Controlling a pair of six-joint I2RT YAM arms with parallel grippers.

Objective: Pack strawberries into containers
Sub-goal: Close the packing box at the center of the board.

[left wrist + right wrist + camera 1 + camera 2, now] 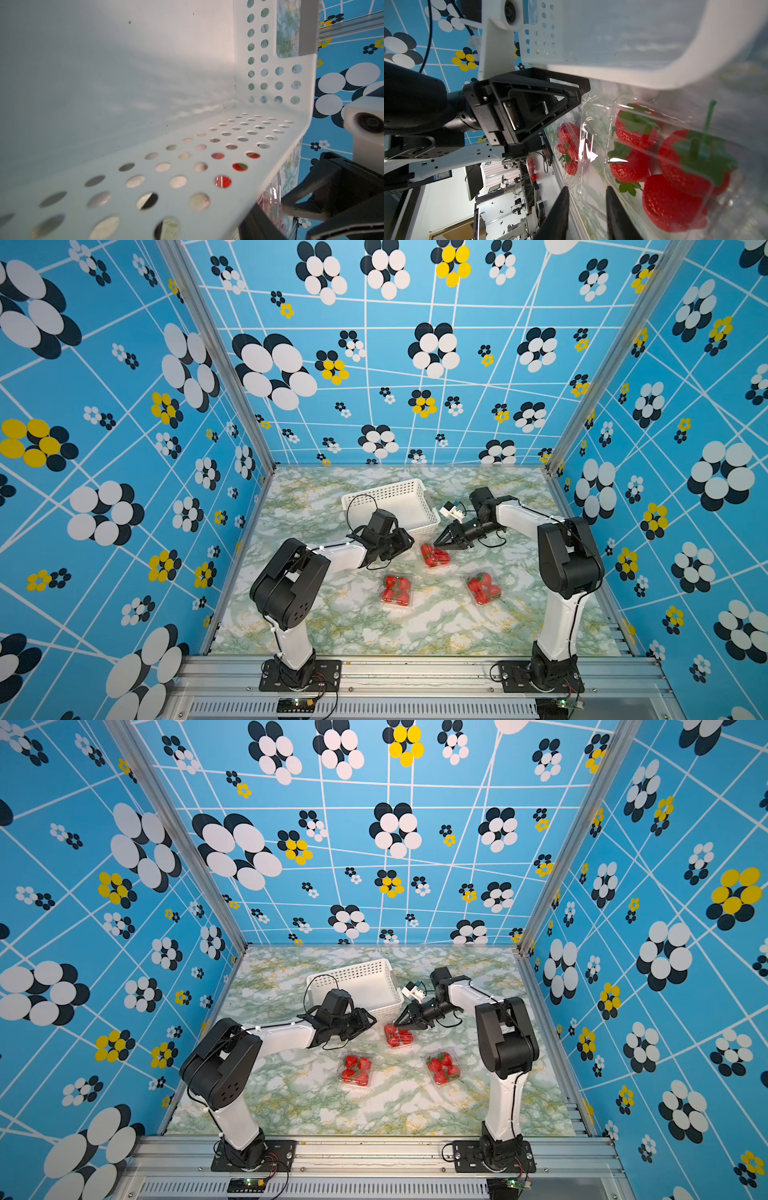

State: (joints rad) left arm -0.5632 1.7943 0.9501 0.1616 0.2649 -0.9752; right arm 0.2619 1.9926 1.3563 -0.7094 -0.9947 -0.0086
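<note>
Much is hidden here: the left gripper [407, 540] meets the rim of the white basket [386, 493] with its fingertips covered, so whether it clenches the basket cannot be told. The right gripper [586, 188] hovers, fingers slightly parted, astride the clear edge of one container [436, 559] beside the basket (contact unclear). Three containers in all stand on the marbled table [332, 614], the second container [397, 592] and third container [483, 588] nearer the arm bases. Strawberries [635, 131] fill all three: four each in the first two, the third's count blurred.
</note>
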